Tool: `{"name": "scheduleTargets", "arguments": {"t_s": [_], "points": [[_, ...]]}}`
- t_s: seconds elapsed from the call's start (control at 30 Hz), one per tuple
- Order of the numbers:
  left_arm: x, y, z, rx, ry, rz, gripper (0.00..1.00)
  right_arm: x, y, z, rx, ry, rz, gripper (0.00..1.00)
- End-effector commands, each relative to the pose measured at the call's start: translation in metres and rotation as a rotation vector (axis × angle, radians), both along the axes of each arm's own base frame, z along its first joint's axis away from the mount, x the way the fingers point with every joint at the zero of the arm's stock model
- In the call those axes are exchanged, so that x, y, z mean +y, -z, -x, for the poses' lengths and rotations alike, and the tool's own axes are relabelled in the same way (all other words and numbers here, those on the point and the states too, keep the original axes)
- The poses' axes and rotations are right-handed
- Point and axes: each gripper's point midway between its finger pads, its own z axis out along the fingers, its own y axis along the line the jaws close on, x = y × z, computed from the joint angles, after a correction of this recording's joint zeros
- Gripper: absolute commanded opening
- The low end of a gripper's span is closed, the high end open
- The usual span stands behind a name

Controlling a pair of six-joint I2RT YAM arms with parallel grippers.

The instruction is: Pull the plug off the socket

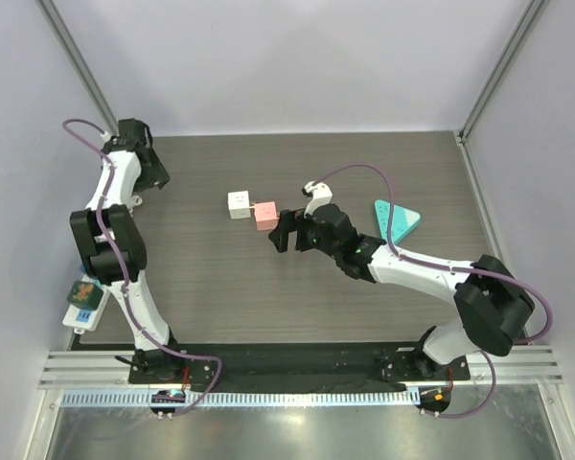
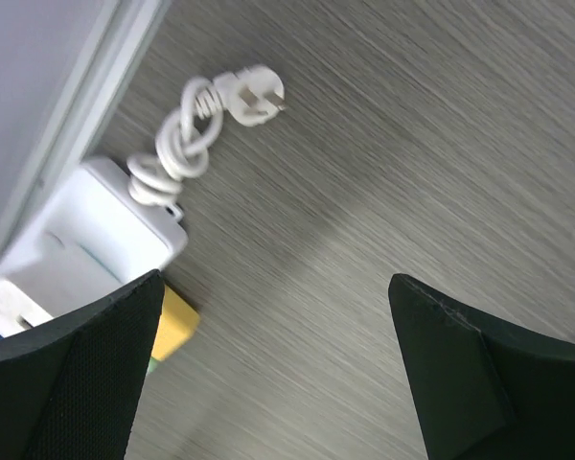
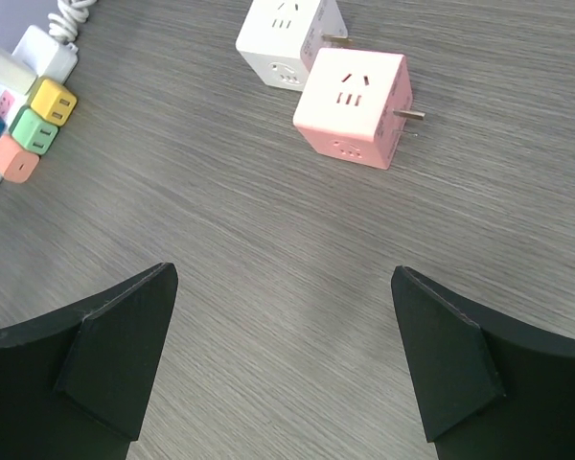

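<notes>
A white cube socket [image 3: 286, 38] and a pink cube plug [image 3: 355, 94] lie side by side mid-table, corners close together. Bare prongs [image 3: 410, 115] stick out of the pink cube's right side, and a prong also shows beside the white cube. In the top view the white cube [image 1: 238, 204] lies left of the pink one [image 1: 264, 215]. My right gripper [image 3: 284, 271] is open and empty, just short of the pink cube; in the top view [image 1: 286, 232] it is to the cube's lower right. My left gripper [image 1: 154, 172] is open and empty [image 2: 276, 280] at the far left.
A white power strip [image 2: 86, 240] with a coiled cord and plug [image 2: 254, 96] lies along the left edge [image 1: 81, 305]. It carries yellow [image 3: 53, 101], green [image 3: 34, 131] and salmon [image 3: 16, 158] cubes. A teal triangular object [image 1: 398, 218] lies at the right.
</notes>
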Motion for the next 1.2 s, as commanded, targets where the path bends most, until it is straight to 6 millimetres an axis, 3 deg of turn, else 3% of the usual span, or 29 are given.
{"name": "scheduleTargets", "arguments": {"t_s": [0.0,0.23,0.4,0.7,0.87,1.0,1.03,1.1,1.13,1.17], "points": [[0.033,-0.026,-0.024,-0.066,0.11,-0.092,1.0,0.004,-0.023,0.005,-0.074,-0.068,-0.023,0.99],[0.079,0.017,-0.01,0.035,0.106,-0.023,1.0,0.0,-0.039,0.019,-0.105,-0.119,-0.08,1.0],[0.095,0.028,-0.005,0.1,0.098,-0.043,1.0,0.004,-0.039,0.029,-0.092,-0.167,-0.11,1.0],[0.094,0.082,0.014,0.242,0.098,0.006,0.94,-0.004,-0.036,0.023,-0.108,-0.137,-0.073,1.0],[0.093,0.097,0.025,0.296,0.067,0.014,0.82,-0.01,-0.034,0.017,-0.121,-0.099,-0.049,1.0],[0.085,0.101,0.026,0.283,0.048,0.054,0.66,-0.009,-0.03,0.016,-0.113,-0.102,-0.043,1.0],[0.083,0.1,0.028,0.283,0.034,0.061,0.56,-0.009,-0.03,0.017,-0.113,-0.103,-0.044,1.0],[0.077,0.104,0.033,0.291,0.02,0.076,0.46,-0.009,-0.031,0.017,-0.114,-0.103,-0.047,1.0],[0.074,0.102,0.032,0.277,0.005,0.087,0.35,-0.009,-0.031,0.017,-0.112,-0.101,-0.047,1.0],[0.071,0.103,0.034,0.279,0.004,0.093,0.3,-0.009,-0.031,0.017,-0.113,-0.101,-0.045,1.0]]}}
